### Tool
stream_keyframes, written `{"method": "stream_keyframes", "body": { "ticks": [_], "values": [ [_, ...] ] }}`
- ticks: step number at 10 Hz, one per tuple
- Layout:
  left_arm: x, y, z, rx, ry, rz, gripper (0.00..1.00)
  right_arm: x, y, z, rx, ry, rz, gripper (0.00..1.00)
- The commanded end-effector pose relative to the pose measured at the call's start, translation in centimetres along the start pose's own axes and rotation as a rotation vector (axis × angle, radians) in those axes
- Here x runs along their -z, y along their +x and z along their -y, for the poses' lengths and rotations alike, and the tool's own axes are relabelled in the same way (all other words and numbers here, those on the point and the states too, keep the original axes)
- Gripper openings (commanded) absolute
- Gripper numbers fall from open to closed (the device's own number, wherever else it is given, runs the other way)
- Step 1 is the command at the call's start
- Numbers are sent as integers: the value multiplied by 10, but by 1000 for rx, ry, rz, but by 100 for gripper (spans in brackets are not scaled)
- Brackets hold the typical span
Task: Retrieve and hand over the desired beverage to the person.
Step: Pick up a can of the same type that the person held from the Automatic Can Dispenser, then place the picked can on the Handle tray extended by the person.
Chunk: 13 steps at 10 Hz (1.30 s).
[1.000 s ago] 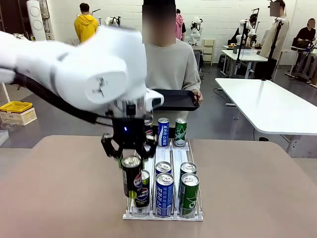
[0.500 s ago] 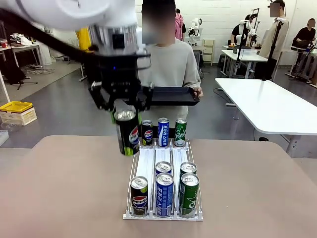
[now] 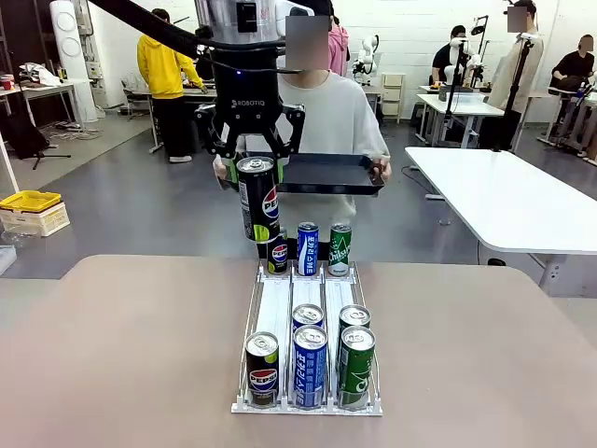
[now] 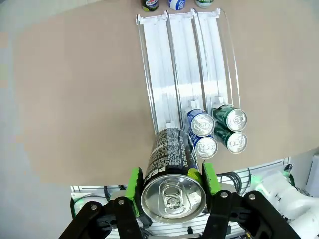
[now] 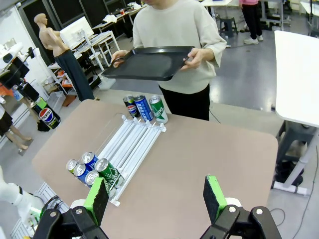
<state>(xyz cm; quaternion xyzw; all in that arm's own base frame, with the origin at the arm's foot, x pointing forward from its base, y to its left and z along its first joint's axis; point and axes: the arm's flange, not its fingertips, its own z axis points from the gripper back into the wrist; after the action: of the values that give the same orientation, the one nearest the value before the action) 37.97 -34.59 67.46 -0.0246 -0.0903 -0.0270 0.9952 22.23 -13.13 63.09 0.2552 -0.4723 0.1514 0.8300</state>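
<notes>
The brown table (image 3: 112, 355) has the person (image 3: 326, 117) in a light grey sweatshirt standing at its far edge, holding a black tray (image 3: 326, 173) level. On the table lies a white three-lane rack (image 3: 276, 303) with cans at both ends. The left gripper (image 3: 255, 166) pinches a black Pepsi can (image 3: 259, 207) by its top, upright in the air above the rack's near end, well short of the tray. The right gripper (image 5: 155, 198) hangs over the table, jaws spread, holding nothing.

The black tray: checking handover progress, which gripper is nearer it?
Left. The left gripper, holding the Pepsi can, hangs over the rack's near end; the right gripper hovers far off, across the table.
</notes>
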Motion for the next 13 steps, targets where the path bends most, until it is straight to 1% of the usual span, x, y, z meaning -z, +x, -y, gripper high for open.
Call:
{"method": "stream_keyframes", "body": {
  "ticks": [1,13],
  "values": [
    [-2,-18,-4,-5,-4,20,41,2,-1,1,-8,23,9,100],
    [-2,-18,-4,-5,-4,20,41,2,-1,1,-8,23,9,100]
  ]
}}
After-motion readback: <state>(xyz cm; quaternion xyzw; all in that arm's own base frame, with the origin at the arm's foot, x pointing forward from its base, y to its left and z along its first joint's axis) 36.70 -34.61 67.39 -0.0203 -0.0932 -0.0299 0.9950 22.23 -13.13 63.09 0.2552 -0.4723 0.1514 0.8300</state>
